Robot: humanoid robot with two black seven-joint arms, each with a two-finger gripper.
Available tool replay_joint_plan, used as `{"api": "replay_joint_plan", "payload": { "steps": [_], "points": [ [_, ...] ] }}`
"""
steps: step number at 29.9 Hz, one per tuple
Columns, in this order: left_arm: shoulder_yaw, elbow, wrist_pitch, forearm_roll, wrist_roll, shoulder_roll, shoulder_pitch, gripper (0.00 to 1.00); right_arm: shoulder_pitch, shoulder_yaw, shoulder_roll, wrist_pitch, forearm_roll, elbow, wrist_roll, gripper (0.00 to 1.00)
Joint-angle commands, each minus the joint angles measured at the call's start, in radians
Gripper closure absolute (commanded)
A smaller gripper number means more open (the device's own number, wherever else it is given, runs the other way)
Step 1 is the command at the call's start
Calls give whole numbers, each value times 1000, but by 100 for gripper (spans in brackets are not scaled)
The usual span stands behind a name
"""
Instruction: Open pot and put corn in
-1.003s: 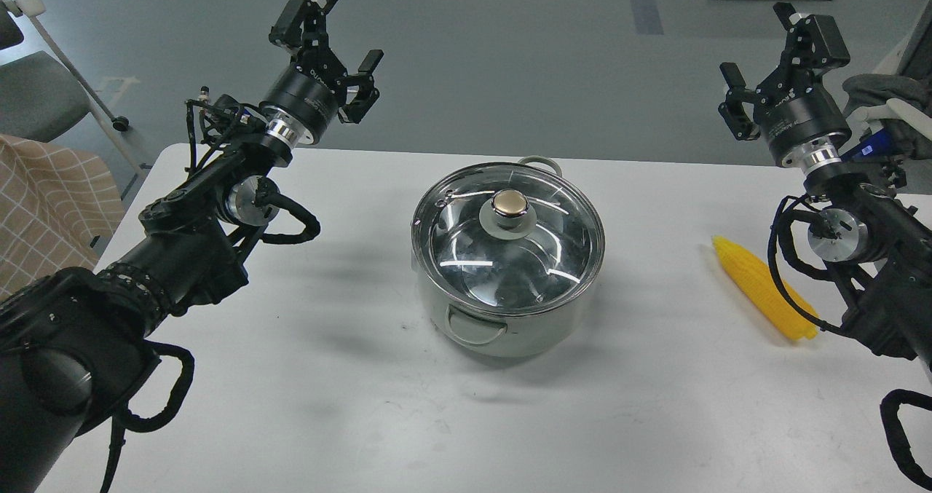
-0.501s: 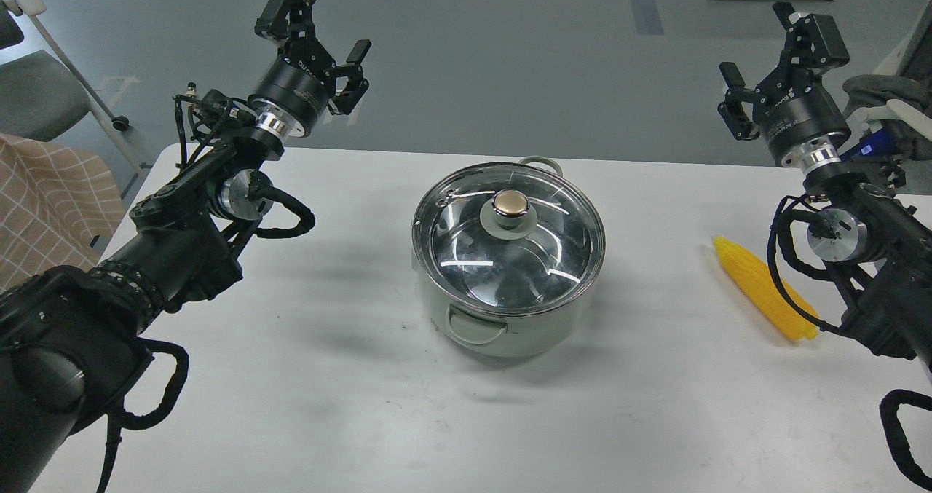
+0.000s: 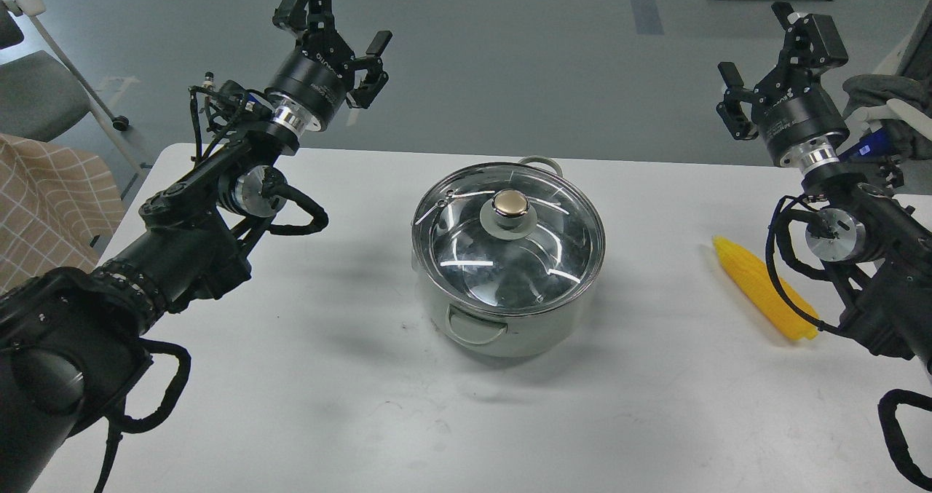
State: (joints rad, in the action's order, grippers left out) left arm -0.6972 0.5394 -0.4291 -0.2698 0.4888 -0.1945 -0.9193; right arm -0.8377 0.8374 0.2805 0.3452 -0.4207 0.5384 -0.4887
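Note:
The pale mint-green pot (image 3: 510,329) stands in the middle of the white table. A round glass lid (image 3: 507,245) with a metal knob (image 3: 510,203) covers it. The yellow corn (image 3: 763,288) lies on the table at the right, partly behind my right arm. My left gripper (image 3: 355,9) is open and empty, raised high above the table's far left edge, well left of the pot. My right gripper (image 3: 757,45) is open and empty, raised above the far right edge, beyond the corn.
The white table (image 3: 349,376) fills the lower view. A grey chair (image 3: 36,92) and a checked cloth (image 3: 44,202) stand off the table's left. A grey bundle (image 3: 885,92) sits at the far right, behind my right arm.
My left gripper has moved slightly up, still open. The right arm, pot, lid and corn have not moved.

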Motion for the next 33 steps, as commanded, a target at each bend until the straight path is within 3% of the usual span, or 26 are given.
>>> {"api": "replay_joint_plan", "payload": {
  "steps": [1,8,18,22,28,33],
  "points": [
    [7,57,24,-18,0,-25,0,1,0,0,2,-2,0,0,0,0],
    [13,232,75,-394,0,-111,-35,1,6,-1,22,-2,0,5,0,0],
    [19,778,109,-999,0,-368,-15,1,31,-1,81,-2,7,23,0,0],
    [18,902,131,-1343,0,-393,37,1,61,-1,106,-2,7,54,0,0],
    [56,923,235,-1822,0,-385,89,1,101,0,140,-11,7,98,0,0],
    [150,893,316,-1912,0,-358,94,1,111,0,160,-9,7,115,0,0]
  ]
}}
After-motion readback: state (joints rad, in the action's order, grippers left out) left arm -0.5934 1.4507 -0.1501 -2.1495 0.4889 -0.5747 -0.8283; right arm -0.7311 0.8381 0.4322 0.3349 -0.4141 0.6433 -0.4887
